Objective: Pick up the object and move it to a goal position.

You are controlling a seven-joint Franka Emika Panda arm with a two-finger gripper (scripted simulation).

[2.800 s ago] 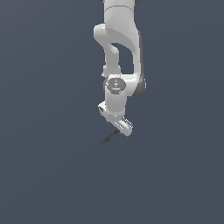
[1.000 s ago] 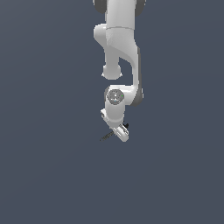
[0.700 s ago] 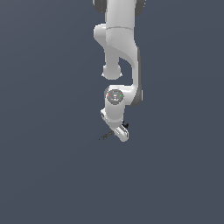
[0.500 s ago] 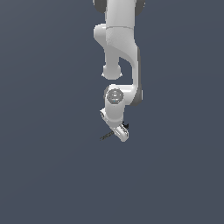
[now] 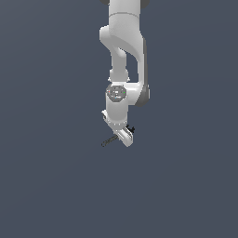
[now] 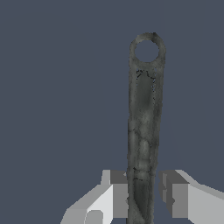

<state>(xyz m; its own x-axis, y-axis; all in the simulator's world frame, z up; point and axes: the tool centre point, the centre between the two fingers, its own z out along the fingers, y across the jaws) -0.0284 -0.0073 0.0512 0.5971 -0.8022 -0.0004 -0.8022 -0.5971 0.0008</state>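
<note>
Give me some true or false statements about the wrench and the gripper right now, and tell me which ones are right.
1. The wrench lies between the two fingers of the gripper. True.
2. The far end of the wrench has a round hole through it. True.
3. The gripper is high above the wrench with nothing between its fingers. False: the handle runs straight through the gap between them.
4. In the exterior view a second tool lies beside the wrench. False: only the wrench shows, poking out from under the gripper toward the exterior view's left.
5. The wrench is bright red. False: it is dark grey.
</note>
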